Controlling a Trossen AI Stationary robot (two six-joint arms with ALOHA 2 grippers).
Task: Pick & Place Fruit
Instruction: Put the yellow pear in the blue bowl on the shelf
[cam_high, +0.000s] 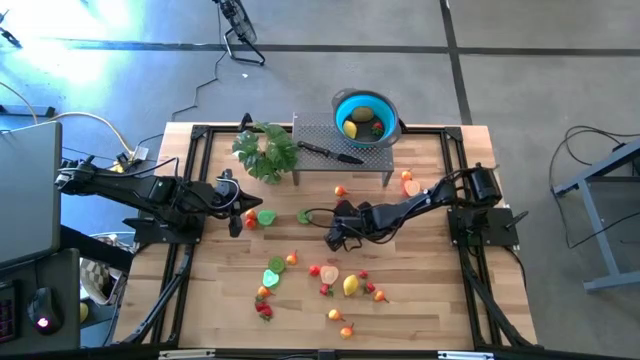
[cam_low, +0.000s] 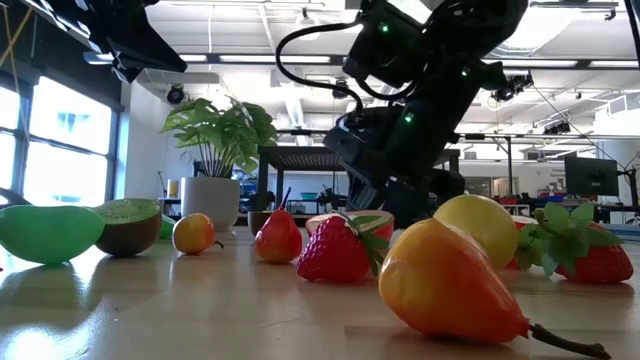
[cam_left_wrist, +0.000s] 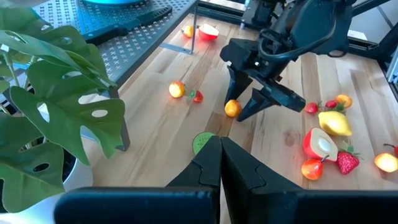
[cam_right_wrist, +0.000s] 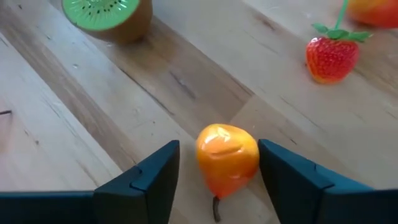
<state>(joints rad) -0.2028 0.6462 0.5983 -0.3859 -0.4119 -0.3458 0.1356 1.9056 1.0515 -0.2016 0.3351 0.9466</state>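
Small orange fruit (cam_right_wrist: 227, 157) with a short stem lies on the wooden table (cam_high: 430, 290), near centre. It sits between the two fingers (cam_right_wrist: 146, 177) of the right gripper (cam_left_wrist: 242, 107), a gap on each side; jaws spread, not touching it. In the left wrist view the same fruit (cam_left_wrist: 232, 108) rests on the wood between the lowered fingertips.

From that fruit: halved kiwi (cam_right_wrist: 109, 15) lies at about 10 o'clock in the right wrist view, cut face up; a strawberry (cam_right_wrist: 332, 55) at about 1 o'clock, well apart.

In the high view the right gripper (cam_high: 335, 236) is at table centre, arm reaching in from 3 o'clock. More fruit is scattered toward 6 o'clock: a lemon (cam_high: 350, 285), strawberries, green pieces.

Blue bowl (cam_high: 340, 108) stands at 12 o'clock on a metal mesh stand (cam_high: 320, 150), fruit inside; a black-handled knife (cam_high: 328, 152) lies on the mesh. Leafy plant (cam_high: 265, 150) just beside the stand, at 11 o'clock.

Left gripper (cam_high: 236, 203) at 9 o'clock, fingers pressed together, holding nothing.
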